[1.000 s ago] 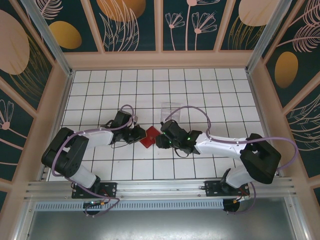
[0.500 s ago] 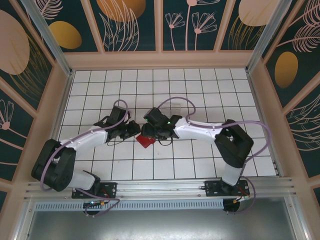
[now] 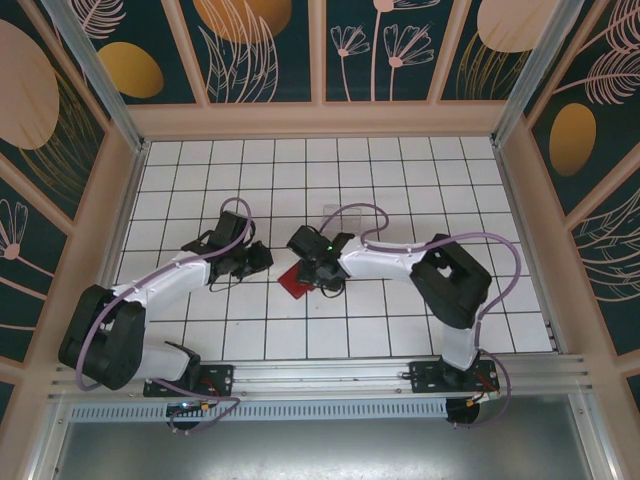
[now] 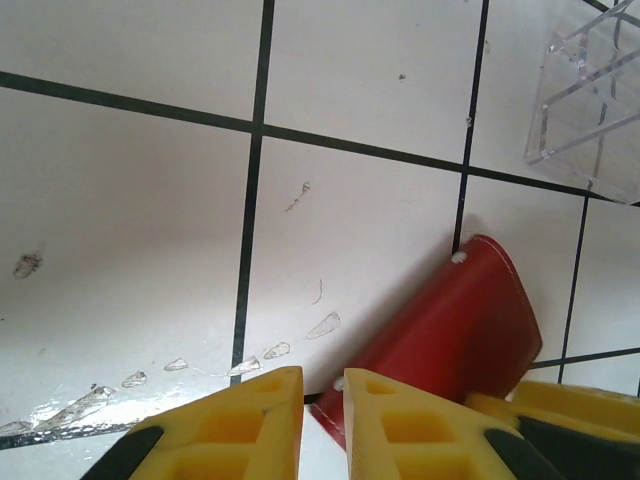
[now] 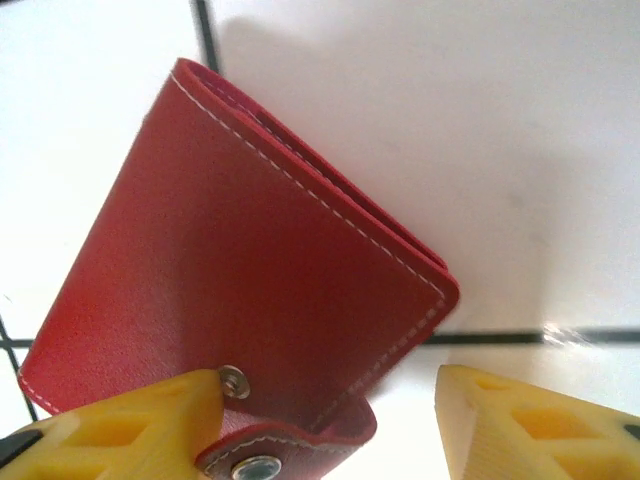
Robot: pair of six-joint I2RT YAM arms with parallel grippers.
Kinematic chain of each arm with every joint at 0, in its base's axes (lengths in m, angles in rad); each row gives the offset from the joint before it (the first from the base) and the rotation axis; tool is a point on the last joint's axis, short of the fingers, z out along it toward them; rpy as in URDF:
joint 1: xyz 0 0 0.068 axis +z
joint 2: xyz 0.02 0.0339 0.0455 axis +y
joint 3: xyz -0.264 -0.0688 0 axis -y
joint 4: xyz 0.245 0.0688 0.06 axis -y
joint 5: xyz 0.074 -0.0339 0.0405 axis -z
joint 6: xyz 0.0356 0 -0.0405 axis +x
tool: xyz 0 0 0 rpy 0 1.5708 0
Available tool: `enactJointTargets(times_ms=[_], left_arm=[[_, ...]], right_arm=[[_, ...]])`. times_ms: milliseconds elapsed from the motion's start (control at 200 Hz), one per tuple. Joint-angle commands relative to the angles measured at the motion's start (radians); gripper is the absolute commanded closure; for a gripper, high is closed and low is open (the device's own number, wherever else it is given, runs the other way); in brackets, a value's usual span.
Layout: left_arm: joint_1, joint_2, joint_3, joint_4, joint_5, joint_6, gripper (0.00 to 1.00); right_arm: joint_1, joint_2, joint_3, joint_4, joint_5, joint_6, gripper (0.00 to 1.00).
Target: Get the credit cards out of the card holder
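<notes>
On the white tiled table (image 3: 400,170) stand two arms, one red card holder and one clear plastic stand.

The left arm reaches up from its base and bends inward. The left gripper (image 3: 257,258) hangs low over the tiles, just left of the card holder (image 3: 292,284). In the left wrist view its two yellow fingers (image 4: 225,425) are drawn almost together, with only a thin slit between them, and they grip nothing. The holder's red corner lies just beyond and to the right of the tips, apart from them.

The card holder lies flat near the middle of the table, between the two grippers, turned cornerwise to the tile lines. It is folded shut. The right wrist view shows its red outer face with white stitching and two metal snap studs — one on the body, one on the small tab (image 5: 285,455) curling up at the near edge.

The right gripper (image 3: 306,268) sits at the holder's upper right edge. Its two yellow fingers (image 5: 120,425) are spread wide, with the tab end of the holder lying between them. The left finger seems to touch the holder beside the body stud — hard to be sure at this angle — while the right finger stands clear of it.

The clear stand (image 3: 340,216) is just behind the right gripper. The right arm runs from there to its elbow further right.
</notes>
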Motion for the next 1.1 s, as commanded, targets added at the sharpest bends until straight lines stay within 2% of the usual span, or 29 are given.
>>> enactJointTargets(times_ms=[0,90,145,315,495,721,861,906,1001,1091], left_arm=[[-0.012,0.02,0.038,-0.036,-0.013,0.029,0.8],[-0.028,0.037,0.05,-0.035,-0.012,0.03,0.8],[-0.038,0.05,0.059,-0.038,-0.015,0.032,0.8],[-0.055,0.056,0.074,-0.042,-0.019,0.023,0.8],[-0.063,0.062,0.091,-0.054,-0.026,0.021,0.8],[-0.071,0.059,0.092,-0.053,-0.031,0.015,0.79],[-0.077,0.06,0.091,-0.051,-0.028,0.016,0.79],[-0.079,0.062,0.091,-0.051,-0.029,0.018,0.79],[-0.082,0.065,0.091,-0.05,-0.03,0.018,0.79],[-0.083,0.065,0.089,-0.047,-0.028,0.016,0.79]], right_arm=[[0.002,-0.069,-0.079,0.022,0.032,0.04,0.47],[0.001,-0.086,-0.121,0.097,0.03,0.03,0.53],[-0.004,-0.085,-0.136,0.13,0.021,0.028,0.61],[-0.004,-0.096,-0.14,0.104,0.028,0.043,0.74],[-0.006,-0.147,-0.161,0.089,0.074,0.042,0.79],[-0.006,-0.145,-0.133,0.062,0.088,0.006,0.8],[-0.005,-0.141,-0.123,0.055,0.088,-0.013,0.92],[-0.005,-0.141,-0.118,0.048,0.09,-0.019,0.91],[-0.006,-0.142,-0.113,0.039,0.095,-0.032,0.7],[-0.008,-0.135,-0.106,0.025,0.101,-0.03,0.63]])
